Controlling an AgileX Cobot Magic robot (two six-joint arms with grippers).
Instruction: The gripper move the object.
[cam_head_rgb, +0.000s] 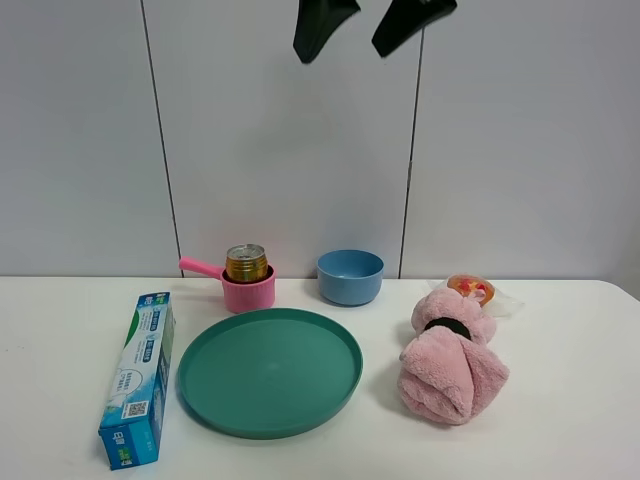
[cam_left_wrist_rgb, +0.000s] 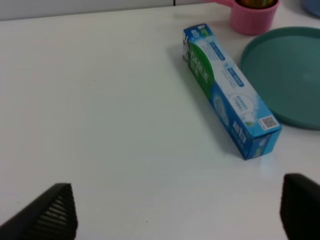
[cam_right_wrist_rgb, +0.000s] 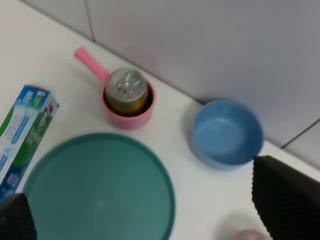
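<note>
White table, can (cam_right_wrist_rgb: 127, 90) in pink saucepan (cam_right_wrist_rgb: 131, 109), seemingly well below spread right fingers (cam_right_wrist_rgb: 285, 197).

Hidden, cropped and unreadable items.

Can (cam_head_rgb: 246, 263): lower body concealed inside the pink saucepan (cam_head_rgb: 247, 291); label marks not legible; in the left wrist view only a sliver shows at the frame edge. Right gripper (cam_head_rgb: 372, 25): only two dark finger ends enter the high view, arm cut off; in the right wrist view its fingertips (cam_right_wrist_rgb: 287, 192) are cropped at the corners. Left gripper (cam_left_wrist_rgb: 175, 212): fingers cropped by the frame. Toothpaste box (cam_head_rgb: 140, 377): print too small to read. Orange item (cam_head_rgb: 471, 288) behind the pink towel bundle (cam_head_rgb: 450, 365): partly hidden, possibly a wrapped snack. Green plate (cam_left_wrist_rgb: 282, 75): cut by the frame edge.
</note>
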